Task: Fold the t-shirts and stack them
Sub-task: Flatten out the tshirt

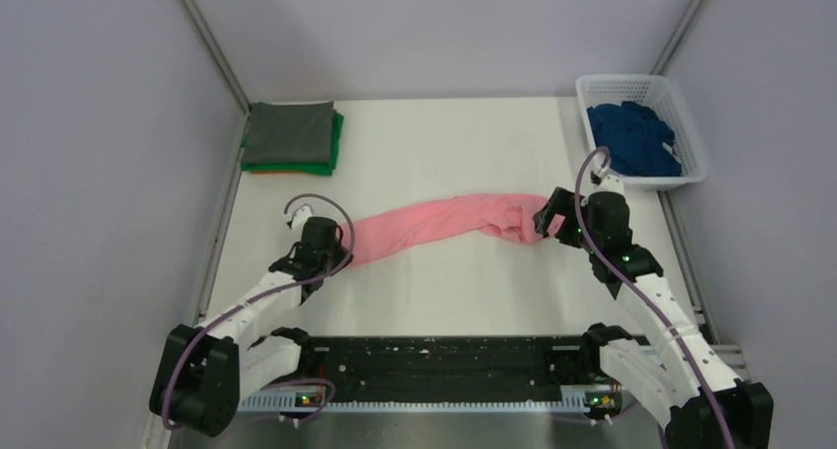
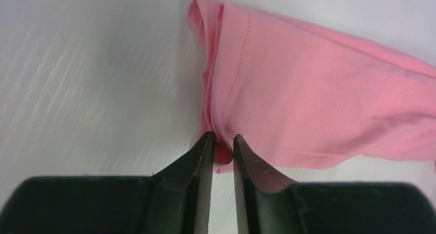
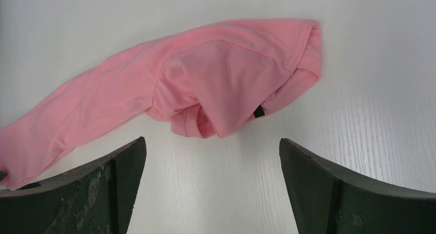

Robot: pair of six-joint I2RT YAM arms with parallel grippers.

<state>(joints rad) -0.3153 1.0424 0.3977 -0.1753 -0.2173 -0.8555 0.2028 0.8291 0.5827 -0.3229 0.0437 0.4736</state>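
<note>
Pinching the hem of the salmon-pink t-shirt [image 1: 434, 222] at its left end with the left gripper [image 2: 222, 143], jaws drawn nearly together on a fold of cloth, the rest stretched as a twisted band across the middle of the white table [image 1: 444, 138]. Poised at the bunched right end with the right gripper [image 3: 212, 141], jaws spread wide, grasping nothing. Farther back: grey t-shirt [image 1: 288, 131] folded atop green t-shirt [image 1: 337, 141] at the far left corner, dark blue t-shirt [image 1: 632, 138] inside the white lattice basket [image 1: 693, 163] at far right.
</note>
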